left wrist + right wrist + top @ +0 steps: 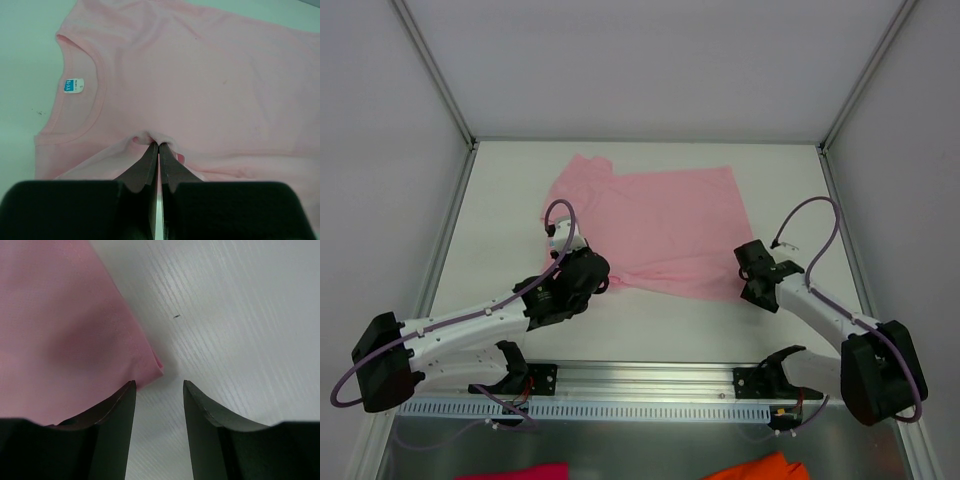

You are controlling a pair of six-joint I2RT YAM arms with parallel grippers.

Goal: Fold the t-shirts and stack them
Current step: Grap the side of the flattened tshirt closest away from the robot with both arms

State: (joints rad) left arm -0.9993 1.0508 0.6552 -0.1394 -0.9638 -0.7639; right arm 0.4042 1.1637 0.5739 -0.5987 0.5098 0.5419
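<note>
Shirt (660,225), pale pink, lies spread on the white table (510,220), in its far middle part, with the neck end toward the left and the hem toward the right. One sleeve points to the far left corner. The cloth is mostly flat, with a raised crease running along its near edge.

In the left wrist view the collar (100,95) curves round a small white and blue label (73,85), and the left gripper (159,145) has its jaws clenched on a small pinch of the shirt just below that collar; the cloth bunches up at the tips. From above, the left gripper (598,280) sits at the near left edge of the shirt.

The right gripper (757,287) is at the near right corner of the shirt. Its jaws are released and stand apart, grasping nothing. In the right wrist view the right gripper (158,384) hangs low over the table, the shirt's corner lying just ahead of the gap, with one finger (117,410) over pink cloth and the other over bare table.

At the near edge of the top view, a magenta scrap (520,472) and an orange scrap (760,468) show, well apart from the shirt
</note>
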